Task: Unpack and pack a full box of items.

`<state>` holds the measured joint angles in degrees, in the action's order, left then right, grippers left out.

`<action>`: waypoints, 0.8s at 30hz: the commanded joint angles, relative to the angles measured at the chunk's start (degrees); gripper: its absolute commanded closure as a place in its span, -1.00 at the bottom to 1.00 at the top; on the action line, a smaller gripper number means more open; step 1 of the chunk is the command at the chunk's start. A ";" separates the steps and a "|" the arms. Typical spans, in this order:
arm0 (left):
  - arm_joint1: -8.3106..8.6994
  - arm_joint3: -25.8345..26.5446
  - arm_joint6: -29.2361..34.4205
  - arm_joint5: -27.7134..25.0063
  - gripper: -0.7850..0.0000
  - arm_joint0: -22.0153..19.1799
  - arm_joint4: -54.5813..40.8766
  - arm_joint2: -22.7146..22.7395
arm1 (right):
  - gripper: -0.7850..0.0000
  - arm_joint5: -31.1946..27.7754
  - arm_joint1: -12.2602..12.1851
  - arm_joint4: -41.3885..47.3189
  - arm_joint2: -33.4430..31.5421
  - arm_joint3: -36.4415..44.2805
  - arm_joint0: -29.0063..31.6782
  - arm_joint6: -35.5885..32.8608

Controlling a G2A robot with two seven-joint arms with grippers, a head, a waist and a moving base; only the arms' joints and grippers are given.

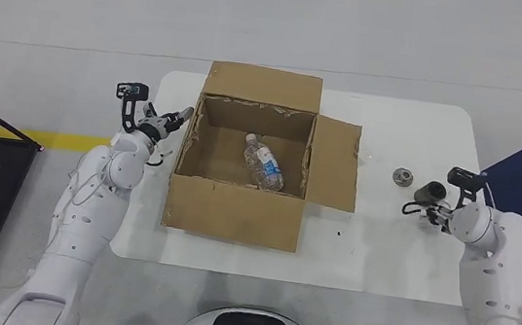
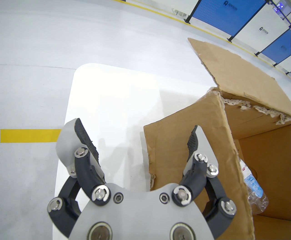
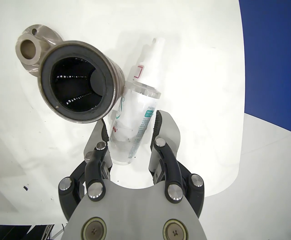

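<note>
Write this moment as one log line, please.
box: open, water bottle lying inside | left gripper: open, beside box | right gripper: at white bottle beside metal cylinder

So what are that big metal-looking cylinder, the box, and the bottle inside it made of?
The cylinder looks like brushed steel, grey with dull reflections, and has a black liner, perhaps rubber or plastic. The box is brown corrugated cardboard; a torn edge shows the fluting. The bottle seems thin clear plastic, crinkled.

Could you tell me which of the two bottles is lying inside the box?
The clear crumpled bottle is in the box; the white bottle lies on the table at the right gripper.
</note>
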<state>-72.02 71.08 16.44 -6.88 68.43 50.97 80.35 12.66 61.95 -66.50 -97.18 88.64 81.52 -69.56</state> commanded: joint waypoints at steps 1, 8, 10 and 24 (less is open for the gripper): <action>0.00 0.00 0.00 0.00 -1.00 0.00 0.00 0.00 | 0.09 0.27 0.04 -0.33 0.55 -1.38 -0.79 -0.32; 0.00 0.00 0.00 0.00 -1.00 0.00 0.00 0.00 | 0.92 0.49 0.03 -0.90 0.91 -4.83 -2.76 -1.09; 0.00 0.00 0.00 0.00 -1.00 0.00 0.00 0.00 | 1.00 0.20 -0.06 -0.24 0.01 -4.96 -2.65 -1.22; 0.00 0.00 0.00 0.00 -1.00 0.00 0.00 0.00 | 1.00 -2.54 0.17 21.02 -14.16 8.17 6.05 8.49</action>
<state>-72.02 71.08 16.44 -6.88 68.43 50.97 80.35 10.75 62.02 -48.27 -110.24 95.05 86.32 -62.00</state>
